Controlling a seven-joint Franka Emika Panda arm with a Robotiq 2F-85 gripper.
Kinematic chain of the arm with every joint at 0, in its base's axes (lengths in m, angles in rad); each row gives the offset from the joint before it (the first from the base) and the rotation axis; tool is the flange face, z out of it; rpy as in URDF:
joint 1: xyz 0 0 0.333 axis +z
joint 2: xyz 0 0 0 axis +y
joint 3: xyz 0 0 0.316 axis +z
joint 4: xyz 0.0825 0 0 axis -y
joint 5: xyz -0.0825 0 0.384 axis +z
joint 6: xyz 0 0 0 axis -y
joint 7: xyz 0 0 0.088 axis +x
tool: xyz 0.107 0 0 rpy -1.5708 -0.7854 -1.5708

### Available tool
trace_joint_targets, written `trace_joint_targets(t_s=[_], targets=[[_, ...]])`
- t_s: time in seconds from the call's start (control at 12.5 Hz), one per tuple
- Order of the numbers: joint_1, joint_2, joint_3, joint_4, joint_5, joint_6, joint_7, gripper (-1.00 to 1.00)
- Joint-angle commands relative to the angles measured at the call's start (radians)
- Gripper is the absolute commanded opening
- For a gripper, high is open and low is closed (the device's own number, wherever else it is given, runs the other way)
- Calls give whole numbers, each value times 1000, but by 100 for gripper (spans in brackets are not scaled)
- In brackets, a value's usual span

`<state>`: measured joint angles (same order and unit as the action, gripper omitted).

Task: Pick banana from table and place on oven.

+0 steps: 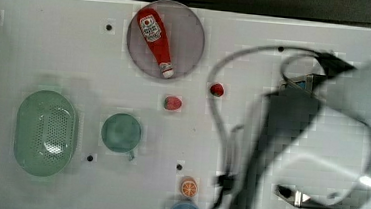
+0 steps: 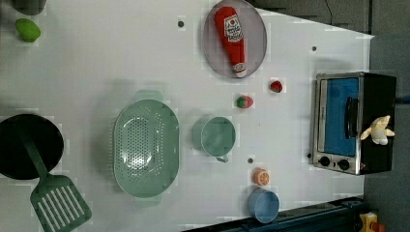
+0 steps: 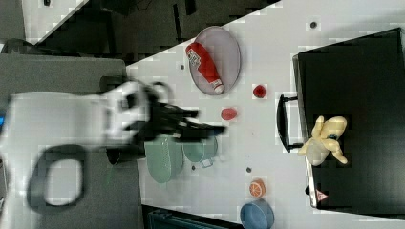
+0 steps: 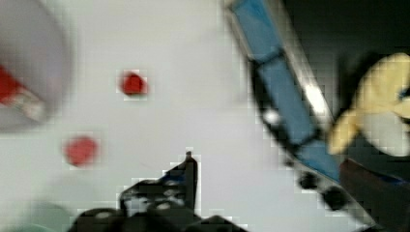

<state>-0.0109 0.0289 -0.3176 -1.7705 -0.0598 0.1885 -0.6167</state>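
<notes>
So the banana [image 2: 378, 130] sits on the oven [image 2: 374, 92], at the left view's right end of the bench [image 2: 96, 72]. Ketchup bottle [image 2: 232, 38] lies on a plate [image 2: 256, 34]; cup [image 2: 217, 136] sits beside the colander [image 2: 146, 148].

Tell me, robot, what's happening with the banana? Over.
Gripper open, holding nothing, over the table. Banana lying on the oven top, near the front edge. Nothing in the way.

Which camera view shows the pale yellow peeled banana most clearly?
The right view: the pale yellow peeled banana lies unobstructed on the black-topped toaster oven. The left view shows it smaller; the wrist view cuts it off at the edge.
</notes>
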Motion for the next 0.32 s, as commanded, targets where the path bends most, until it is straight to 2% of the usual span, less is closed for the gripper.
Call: trace_joint_targets(t_s=[0.08, 0.32], targets=[[62, -58, 117, 22, 12, 6, 432, 100], [63, -129, 183, -7, 15, -114, 718, 100]])
